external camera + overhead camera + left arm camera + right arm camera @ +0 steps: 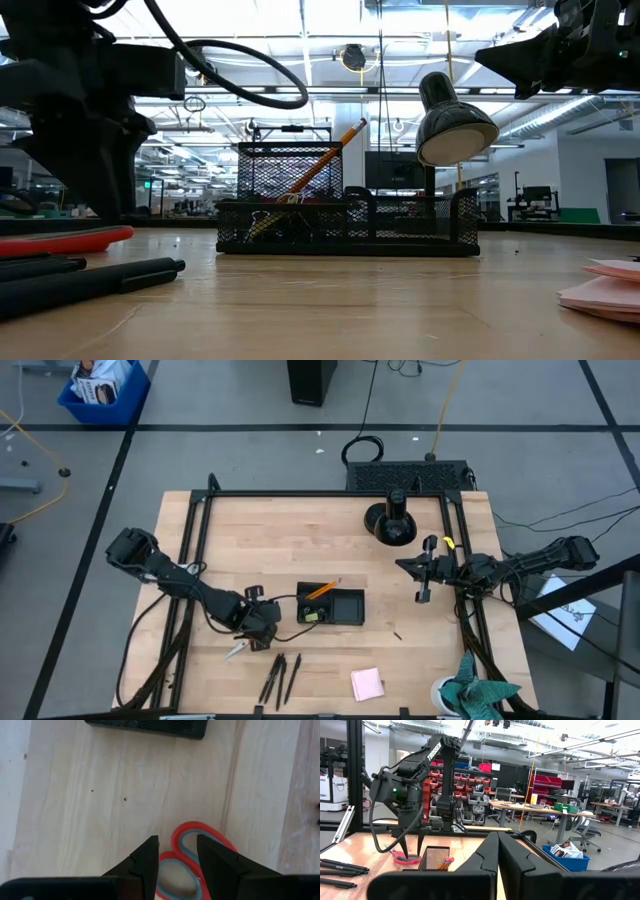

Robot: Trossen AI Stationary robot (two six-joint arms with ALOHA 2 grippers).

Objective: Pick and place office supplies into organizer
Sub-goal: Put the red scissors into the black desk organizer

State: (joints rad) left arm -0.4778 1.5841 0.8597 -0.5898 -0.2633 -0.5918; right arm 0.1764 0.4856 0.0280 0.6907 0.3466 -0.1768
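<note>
The red-handled scissors [240, 650] lie flat on the table, left of the black mesh organizer [331, 606]. My left gripper [176, 840] points steeply down over the handle loops, open, with a fingertip on either side of a red loop [196, 831]. The right wrist view shows it [410, 854] low at the handles. An orange pencil [322, 590] leans in the organizer's taller compartment. Dark pens [281, 676] and a pink sticky-note pad [367, 684] lie near the front edge. My right gripper [402, 564] is shut and hovers at the right, holding nothing. My left gripper comes at the scissors' red handle loops [176, 870] from above, fingers open and lying across them. The scissors lie flat on the table. I cannot tell whether the fingertips touch the handle.
A round black stand with a lamp head [390, 522] is at the back of the table. A teal-leaved plant in a white pot sits at the front right corner. A small dark piece [397, 635] lies right of the organizer. Black frame rails [190, 570] run along the table's sides.
</note>
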